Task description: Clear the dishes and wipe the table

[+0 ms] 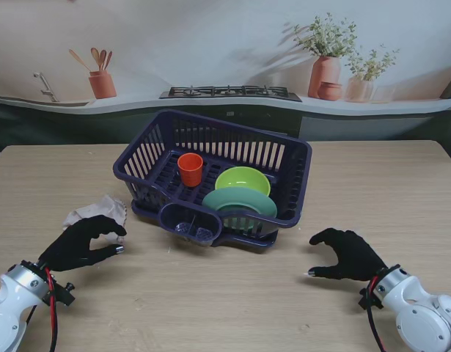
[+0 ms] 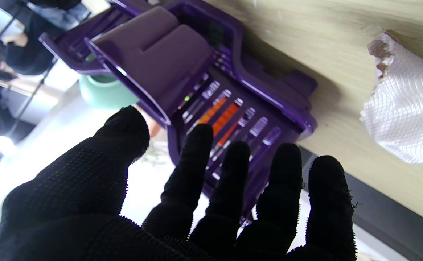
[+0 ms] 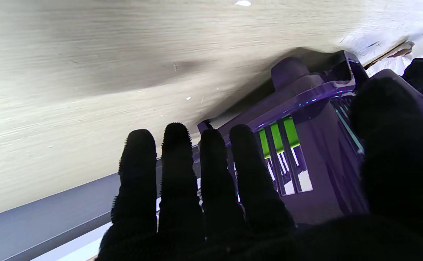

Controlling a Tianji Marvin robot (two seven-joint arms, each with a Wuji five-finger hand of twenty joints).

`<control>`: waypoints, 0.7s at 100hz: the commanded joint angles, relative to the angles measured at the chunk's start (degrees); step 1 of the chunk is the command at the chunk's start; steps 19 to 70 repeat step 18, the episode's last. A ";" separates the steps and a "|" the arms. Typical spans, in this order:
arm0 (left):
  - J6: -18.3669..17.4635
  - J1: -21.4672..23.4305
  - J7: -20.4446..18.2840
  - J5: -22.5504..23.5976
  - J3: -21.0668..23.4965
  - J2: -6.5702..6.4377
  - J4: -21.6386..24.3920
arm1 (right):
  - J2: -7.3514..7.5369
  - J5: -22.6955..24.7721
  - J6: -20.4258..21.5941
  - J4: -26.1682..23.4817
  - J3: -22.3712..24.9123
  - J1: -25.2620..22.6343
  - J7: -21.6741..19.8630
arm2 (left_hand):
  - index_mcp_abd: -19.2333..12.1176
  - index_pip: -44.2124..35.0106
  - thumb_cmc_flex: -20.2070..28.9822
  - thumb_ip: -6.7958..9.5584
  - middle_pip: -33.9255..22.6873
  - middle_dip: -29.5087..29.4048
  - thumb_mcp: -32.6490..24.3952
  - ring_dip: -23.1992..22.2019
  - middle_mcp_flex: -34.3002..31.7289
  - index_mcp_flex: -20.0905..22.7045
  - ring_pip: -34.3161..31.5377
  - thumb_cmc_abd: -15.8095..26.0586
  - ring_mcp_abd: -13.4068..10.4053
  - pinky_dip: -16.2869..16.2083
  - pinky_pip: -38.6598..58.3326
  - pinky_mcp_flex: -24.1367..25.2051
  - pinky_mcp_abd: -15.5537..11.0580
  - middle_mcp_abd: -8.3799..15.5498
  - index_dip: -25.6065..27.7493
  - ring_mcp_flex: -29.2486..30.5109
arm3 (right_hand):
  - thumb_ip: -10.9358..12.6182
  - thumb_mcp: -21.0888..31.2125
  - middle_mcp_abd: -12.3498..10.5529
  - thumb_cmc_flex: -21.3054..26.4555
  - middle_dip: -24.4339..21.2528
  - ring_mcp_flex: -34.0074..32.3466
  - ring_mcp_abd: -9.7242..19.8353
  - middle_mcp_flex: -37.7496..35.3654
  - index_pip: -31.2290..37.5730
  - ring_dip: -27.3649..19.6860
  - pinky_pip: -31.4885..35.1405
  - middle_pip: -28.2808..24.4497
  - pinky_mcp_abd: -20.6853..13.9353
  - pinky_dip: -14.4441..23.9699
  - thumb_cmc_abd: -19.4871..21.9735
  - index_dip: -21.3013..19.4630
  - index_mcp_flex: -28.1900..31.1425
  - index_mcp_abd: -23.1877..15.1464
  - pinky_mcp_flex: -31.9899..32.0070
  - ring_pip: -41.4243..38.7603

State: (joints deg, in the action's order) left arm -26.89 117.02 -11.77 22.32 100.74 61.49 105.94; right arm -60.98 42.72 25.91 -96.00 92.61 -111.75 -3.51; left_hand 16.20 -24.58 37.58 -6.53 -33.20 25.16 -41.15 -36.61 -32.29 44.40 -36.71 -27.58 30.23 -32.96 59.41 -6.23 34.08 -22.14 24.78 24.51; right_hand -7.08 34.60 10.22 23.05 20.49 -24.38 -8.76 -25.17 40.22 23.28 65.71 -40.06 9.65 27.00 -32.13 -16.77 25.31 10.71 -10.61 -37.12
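Observation:
A dark purple dish rack [image 1: 148,158] stands mid-table and holds an orange cup [image 1: 190,169], a lime green bowl [image 1: 242,178] and a pale green plate [image 1: 238,200]. A crumpled white paper towel [image 1: 97,210] lies to the rack's left. My left hand [image 1: 82,245], in a black glove, hovers just nearer to me than the towel, fingers apart and holding nothing; the left wrist view shows the towel [image 2: 407,108] beside its fingers [image 2: 284,174]. My right hand [image 1: 348,254] hovers open to the rack's right, nearer to me, empty.
The rack [image 2: 153,61] has a cutlery cup [image 1: 188,220] on its front side. Beyond the table's far edge hangs a printed backdrop picturing a counter with a stove [image 1: 231,92], a utensil pot [image 1: 102,83] and potted plants [image 1: 326,62]. Bare wooden table top [image 1: 225,301] stretches between my hands.

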 commanded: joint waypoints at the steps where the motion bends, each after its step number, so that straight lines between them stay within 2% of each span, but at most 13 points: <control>1: 0.11 0.04 -0.73 0.10 -0.03 -0.11 0.07 | 0.03 0.03 -0.12 -0.36 -0.24 -0.44 -0.94 | -0.91 -0.48 -2.06 0.36 0.17 -1.35 -1.45 -0.34 0.81 -1.38 0.53 -1.11 -0.77 0.96 -1.19 0.68 -0.64 1.65 0.23 -0.25 | 1.98 -1.62 0.27 0.81 -0.13 1.78 0.24 2.06 -0.13 0.11 -0.72 -0.53 -1.23 0.10 -2.48 0.16 -1.57 0.91 0.68 -0.38; 70: -0.07 -0.08 -0.74 0.15 0.01 -0.14 -0.17 | 0.02 -0.01 -0.30 -0.39 -0.31 -0.52 -0.95 | -0.93 -0.51 -2.08 0.37 0.22 -1.37 -1.33 -0.36 0.78 -1.39 0.59 -1.09 -0.80 1.08 -1.32 0.78 -0.73 1.59 0.12 -0.26 | 1.97 -1.57 0.23 0.90 -0.13 1.69 0.25 2.03 -0.15 0.12 -0.76 -0.54 -1.27 0.16 -2.42 0.13 -1.52 0.90 0.69 -0.41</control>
